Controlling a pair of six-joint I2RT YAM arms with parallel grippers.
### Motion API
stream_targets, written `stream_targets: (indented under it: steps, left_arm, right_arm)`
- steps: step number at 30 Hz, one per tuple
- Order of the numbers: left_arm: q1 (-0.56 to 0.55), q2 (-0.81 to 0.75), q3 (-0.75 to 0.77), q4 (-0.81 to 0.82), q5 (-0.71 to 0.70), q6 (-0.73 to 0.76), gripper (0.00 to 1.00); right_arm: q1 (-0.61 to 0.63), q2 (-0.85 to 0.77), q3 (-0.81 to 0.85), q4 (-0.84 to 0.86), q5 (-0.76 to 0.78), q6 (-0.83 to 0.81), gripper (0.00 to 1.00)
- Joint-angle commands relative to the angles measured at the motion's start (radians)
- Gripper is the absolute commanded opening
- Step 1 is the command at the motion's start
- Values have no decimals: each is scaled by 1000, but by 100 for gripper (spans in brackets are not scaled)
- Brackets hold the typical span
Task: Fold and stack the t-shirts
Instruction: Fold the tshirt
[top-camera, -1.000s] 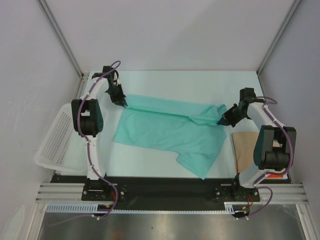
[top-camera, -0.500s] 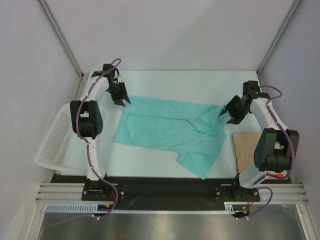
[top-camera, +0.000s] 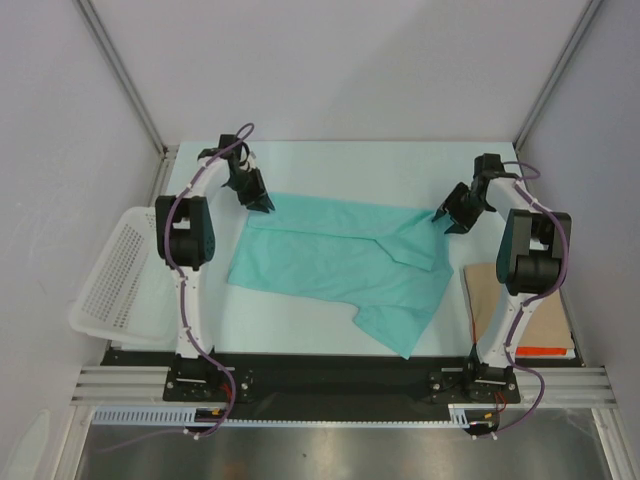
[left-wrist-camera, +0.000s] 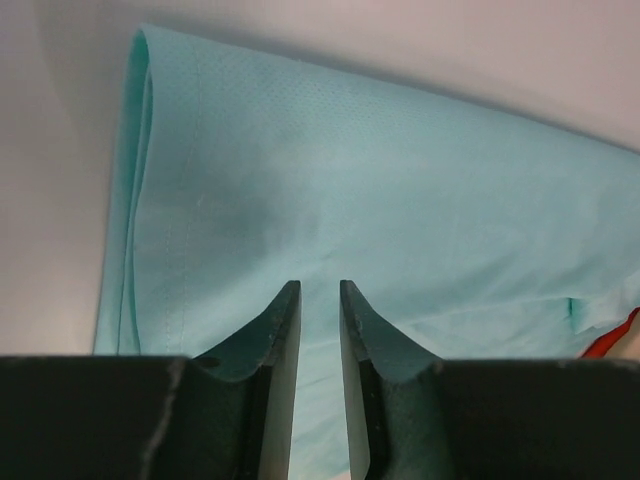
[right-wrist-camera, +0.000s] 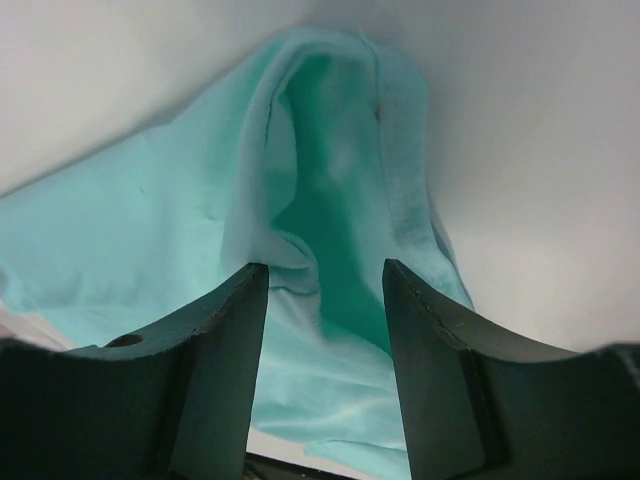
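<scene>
One teal t-shirt (top-camera: 330, 260) lies spread and partly folded on the white table, a flap doubled over its far edge. My left gripper (top-camera: 262, 203) hovers at the shirt's far left corner. In the left wrist view its jaws (left-wrist-camera: 317, 290) stand a narrow gap apart over the flat cloth (left-wrist-camera: 350, 180), and nothing is pinched between them. My right gripper (top-camera: 443, 222) is at the far right corner. It is open (right-wrist-camera: 325, 270), its wide jaws straddling a raised hump of cloth (right-wrist-camera: 330, 150) without gripping it.
A white mesh basket (top-camera: 110, 280) hangs off the table's left edge. A brown cardboard sheet (top-camera: 545, 310) lies at the right, just beyond the shirt, with a red strip (top-camera: 545, 351) at its near end. Pale walls and metal posts enclose the table.
My right gripper has opened, let go of the shirt's right corner and drawn back toward the far right. The lifted edge has dropped. My left gripper has shifted slightly right.
</scene>
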Motion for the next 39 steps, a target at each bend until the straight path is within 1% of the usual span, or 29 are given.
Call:
stream_targets:
  steps: [1,5,9,14,15,17,20,21,23,24,26,27,28,33,35,36,37,38,39]
  left_arm:
    - [-1,38,80,11,3,-1,27]
    - [13,92,145,-27,-13,2,27]
    - [16,108,133,-26,-31,4,27]
    - [16,115,117,-21,-40,11,26]
    - [16,117,117,-23,-39,17,26]
    - [16,123,114,-27,-48,20,26]
    - [16,132,114,-38,-62,33,25]
    - [16,132,113,-41,-65,39,24]
    - [19,131,111,-44,-74,42,24]
    - [21,131,111,-46,-74,39,24]
    - [26,132,111,-46,-82,37,24]
    - [27,134,111,-49,-85,36,24]
    - [30,134,111,-52,-88,34,24]
    - [41,141,116,-73,-115,33,23]
    - [47,149,125,-80,-111,37,22]
    - [50,147,132,-84,-115,39,22]
    - [50,146,133,-86,-117,39,22]
    - [50,141,134,-86,-115,42,22]
    - [52,134,133,-87,-115,42,22]
  right_arm:
    - [-8,15,78,35,-21,-35,55]
    - [-18,44,103,41,-42,-38,56]
    - [-24,58,127,26,-53,-38,57]
    - [-25,33,112,26,-67,-39,58]
    - [-25,27,102,50,-76,-33,59]
    - [-25,45,98,75,-90,-32,59]
    - [-27,102,127,52,-104,-6,56]
    - [-28,104,121,47,-102,3,49]
    - [-28,76,82,59,-83,20,40]
    - [-28,61,68,64,-69,22,27]
    - [-31,38,54,61,-15,11,14]
    - [-33,38,58,52,5,7,2]
    - [-39,39,63,46,28,1,0]
    - [-50,55,60,4,79,-3,0]
    - [-50,67,42,13,79,-3,0]
    - [-50,81,36,27,77,-9,3]
    - [-50,81,40,27,73,-9,3]
    - [-50,87,49,27,69,-27,14]
    - [-48,93,66,17,76,-35,21]
